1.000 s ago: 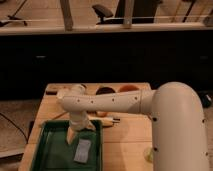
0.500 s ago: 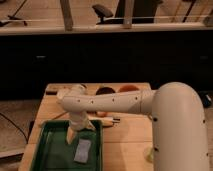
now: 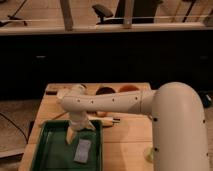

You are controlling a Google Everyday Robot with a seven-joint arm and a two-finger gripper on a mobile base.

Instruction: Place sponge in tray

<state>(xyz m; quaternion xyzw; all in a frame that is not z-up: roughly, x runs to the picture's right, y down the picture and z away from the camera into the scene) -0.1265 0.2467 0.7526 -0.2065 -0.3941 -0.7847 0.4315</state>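
The pale grey-blue sponge (image 3: pixel 83 150) lies flat inside the dark green tray (image 3: pixel 47 152) at the lower left of the wooden table, near the tray's right rim. My gripper (image 3: pixel 73 134) hangs over the tray, just above and left of the sponge, apart from it. The white arm reaches in from the right across the table.
Brown round bowls (image 3: pixel 105 91) stand at the back of the wooden table (image 3: pixel 127 135). A thin utensil (image 3: pixel 111 120) lies on the table right of the tray. Beyond the table is a dark wall, with chairs farther back.
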